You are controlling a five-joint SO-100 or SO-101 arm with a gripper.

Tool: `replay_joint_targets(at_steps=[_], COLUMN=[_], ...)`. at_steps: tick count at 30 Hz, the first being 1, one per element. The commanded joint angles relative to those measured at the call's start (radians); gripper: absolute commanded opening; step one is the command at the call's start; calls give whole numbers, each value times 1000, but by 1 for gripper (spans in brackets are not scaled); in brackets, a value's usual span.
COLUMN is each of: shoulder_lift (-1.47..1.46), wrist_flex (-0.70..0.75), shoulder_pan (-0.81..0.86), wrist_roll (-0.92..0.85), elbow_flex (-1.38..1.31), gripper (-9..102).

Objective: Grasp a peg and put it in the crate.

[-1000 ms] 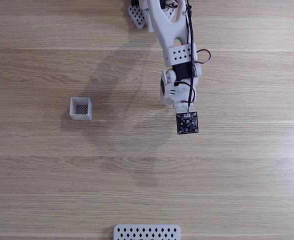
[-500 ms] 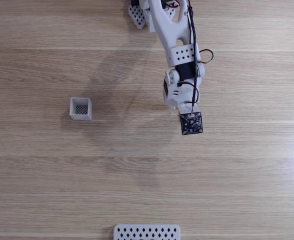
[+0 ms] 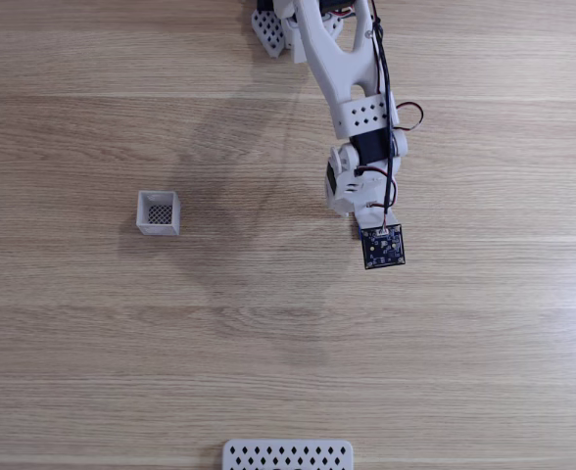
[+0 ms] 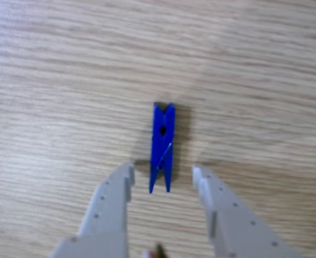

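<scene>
- In the other view the gripper (image 4: 162, 171) comes in from the bottom edge, its two pale fingers (image 4: 114, 204) spread apart, one on each side of the near end of the peg (image 4: 163, 146)
- The fingers hold nothing; a strip of bare wood shows between each fingertip and the peg
- The blue clothespin-like peg lies flat on the wooden table (image 4: 265, 80), long axis running 6 to 12 o'clock
- In the fixed view the arm (image 3: 352, 108) reaches down from 12 o'clock; the crate (image 3: 159, 212) sits well apart at its 9 o'clock
- A white perforated plate (image 3: 287, 455) lies at the bottom edge
</scene>
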Motion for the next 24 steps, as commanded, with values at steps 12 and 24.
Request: replay_joint_targets(at_steps=[12, 24], shoulder_lift=[-23, 278], wrist_flex=[-12, -503], shoulder_pan=[2, 138], wrist_roll=[14, -5], elbow_flex=[-77, 87], gripper=[-3, -1])
